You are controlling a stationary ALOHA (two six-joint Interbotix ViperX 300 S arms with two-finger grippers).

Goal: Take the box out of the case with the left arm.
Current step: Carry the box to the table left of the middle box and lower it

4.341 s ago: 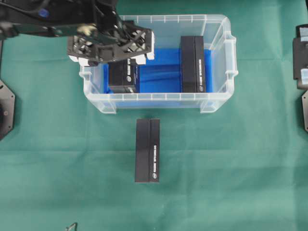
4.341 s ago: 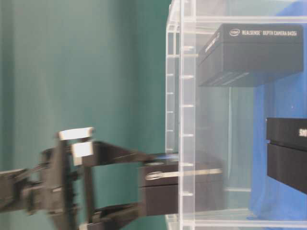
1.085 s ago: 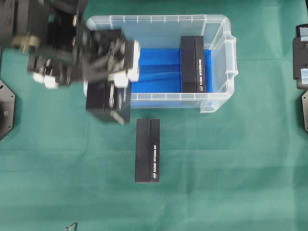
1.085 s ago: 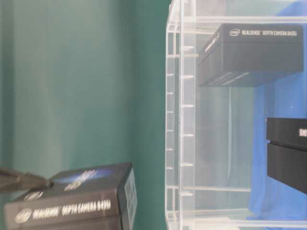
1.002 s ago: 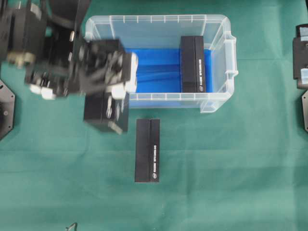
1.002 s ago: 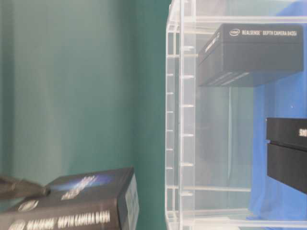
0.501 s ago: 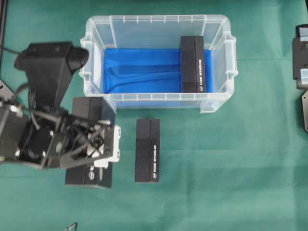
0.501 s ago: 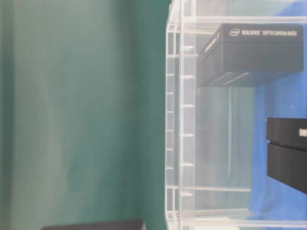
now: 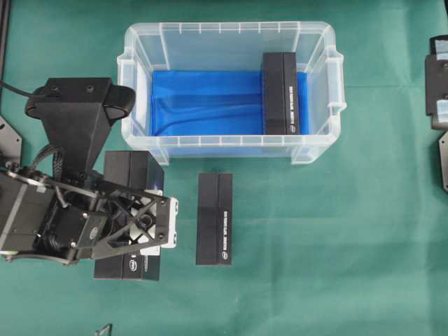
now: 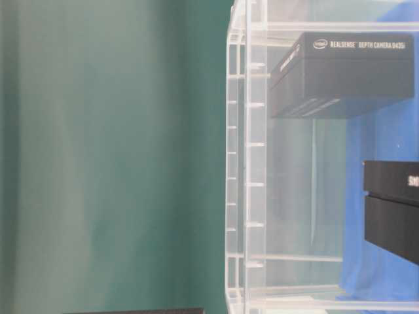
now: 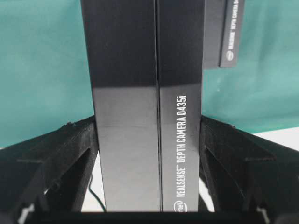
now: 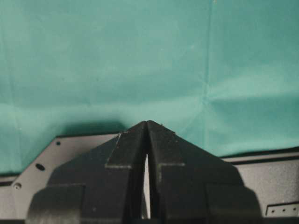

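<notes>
A black box (image 9: 133, 210) is clamped between the jaws of the left gripper (image 9: 143, 224), outside the case (image 9: 231, 150), over the green cloth (image 9: 315, 245) beside a second box (image 9: 214, 218). A third box (image 9: 280, 92) is left inside. The right gripper (image 12: 147, 140) is closed, empty.

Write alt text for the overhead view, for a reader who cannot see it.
The left gripper holds a black box over the green table cover, outside and in front of the clear plastic case. A second black box lies on the cover to its right, apart from it. A third box remains on the blue cloth inside the case.
</notes>
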